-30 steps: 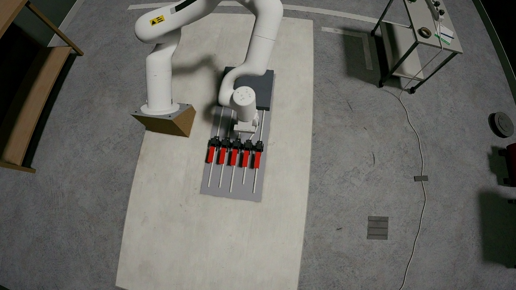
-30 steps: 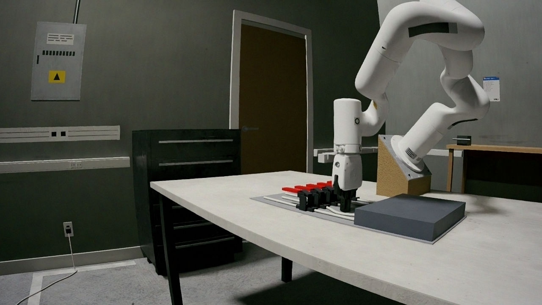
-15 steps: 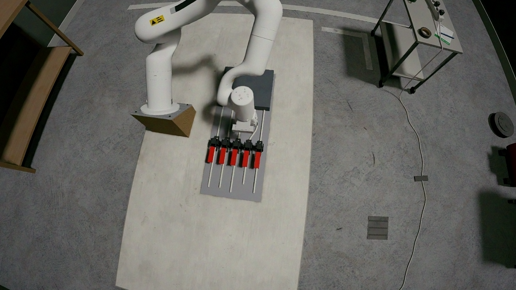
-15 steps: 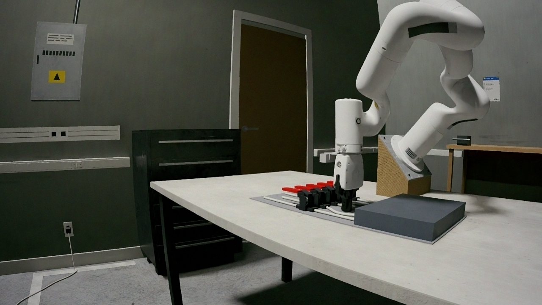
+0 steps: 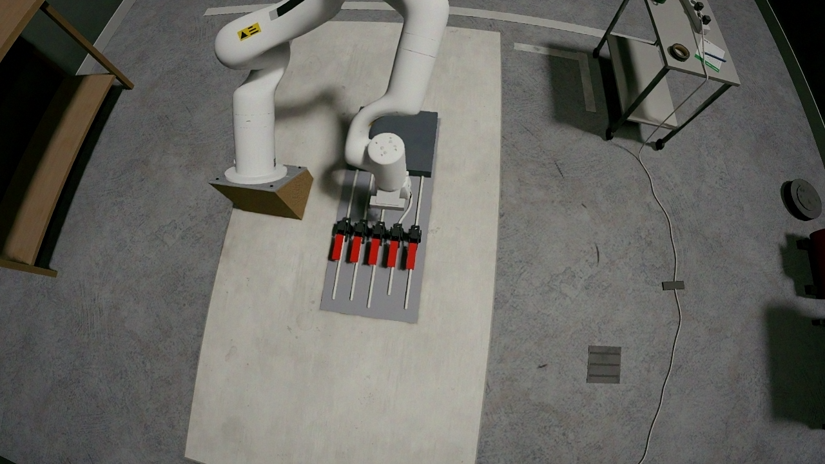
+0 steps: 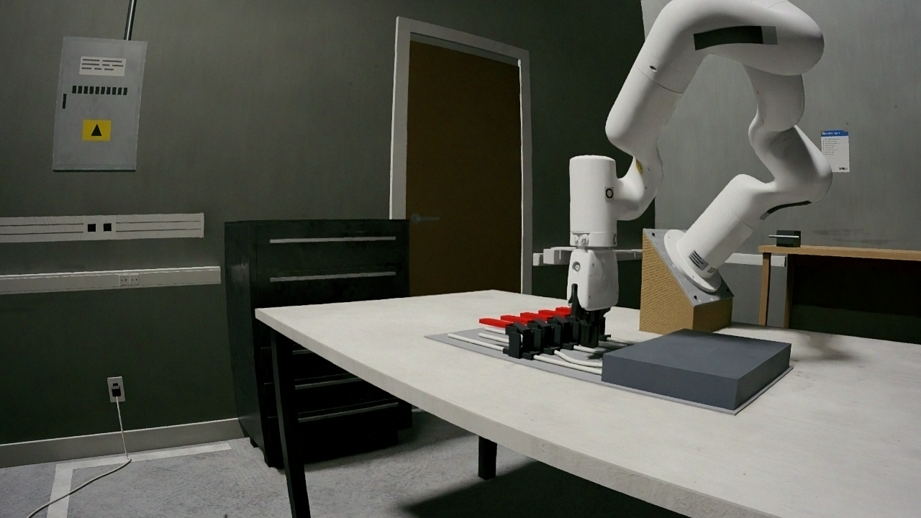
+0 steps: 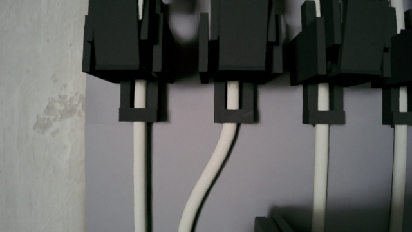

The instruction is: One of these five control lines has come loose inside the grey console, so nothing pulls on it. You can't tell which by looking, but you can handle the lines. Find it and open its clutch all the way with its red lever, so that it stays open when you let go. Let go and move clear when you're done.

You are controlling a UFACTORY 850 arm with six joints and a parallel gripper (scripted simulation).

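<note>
The grey console (image 5: 417, 138) (image 6: 695, 367) feeds five white lines through black clutches. All five red levers, such as the rightmost one in the top view (image 5: 411, 255), lie low, pointing away from the console. My gripper (image 7: 271, 223) (image 6: 589, 344) is shut and empty, low between console and clutches. In the wrist view it is between the bent second line (image 7: 206, 174) and the straight third line (image 7: 320, 167). The leftmost line there (image 7: 140, 177) is straight; a fourth line (image 7: 400, 154) shows at the right edge. The top view hides the fingertips behind the gripper body.
The console and clutches stand on a thin grey mat (image 5: 368, 309) on the pale table (image 5: 346, 392). The black clutch housings (image 7: 241, 38) stand in a close row beside the fingers. The arm's wooden base block (image 5: 271, 202) (image 6: 666, 289) stands on the table to one side.
</note>
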